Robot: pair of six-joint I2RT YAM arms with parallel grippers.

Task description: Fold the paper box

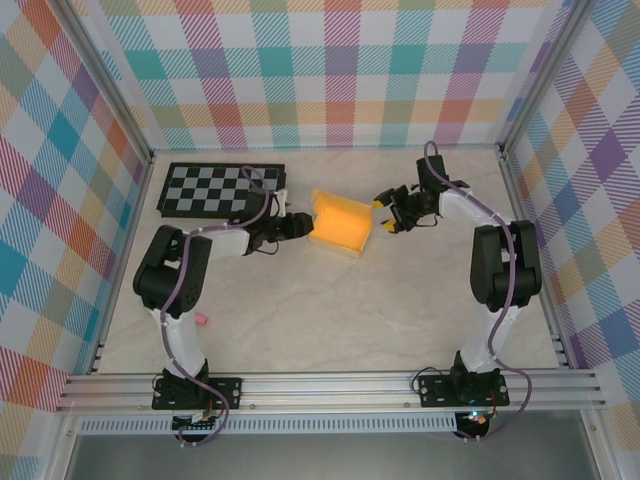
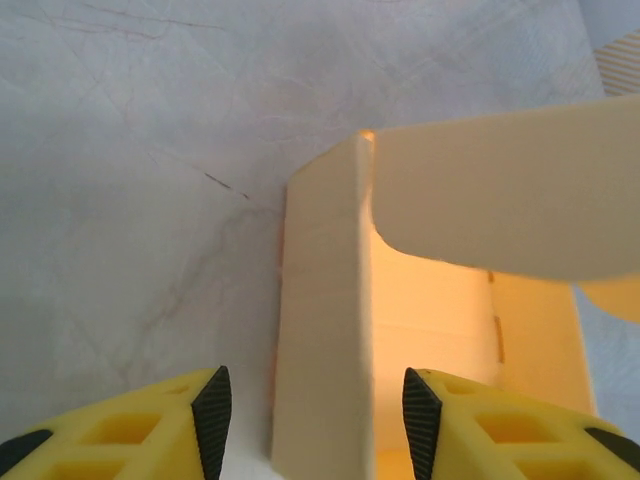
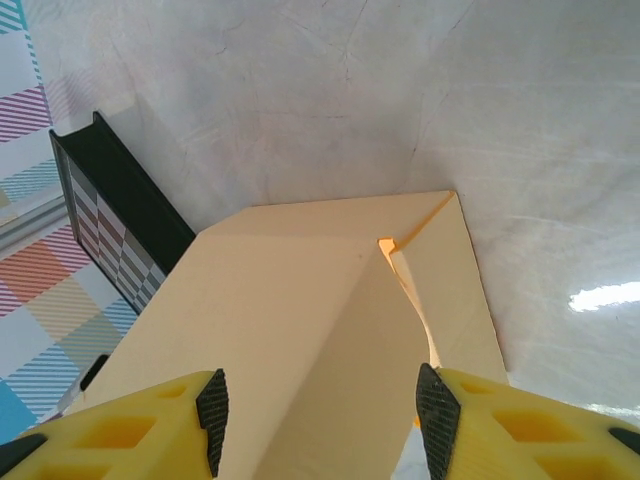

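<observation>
Plaid-walled cell, pale marbled desk; black-and-grey checkerboard lying at the far left. Found paper box mid-desk between both arms, yellow-orange, partly erected: side wall upright at its left end, one rounded flap leaning over the open cavity in the left wrist view. Noted left claw at the box's left end, released, jaws straddling that upright wall: one pad outside, the other inside the cavity, a gap on either side of the card, so no pinch. Noted right claw just beside the box's right end, jaws likewise apart, holding nothing as far as can be seen; contact with the broad sloping panel below it not resolvable from the right wrist view. Judged step in hand: squaring up the walls and tucking an end flap. To do well: close left claw gently on the side wall to steady it upright, without crushing the thin card; bring right claw against the flap near its crease rather than its free edge, press along the fold line, keep the base flat on the desk. Likely risk: box sliding, or wall bowing, if pushed from one side alone.
</observation>
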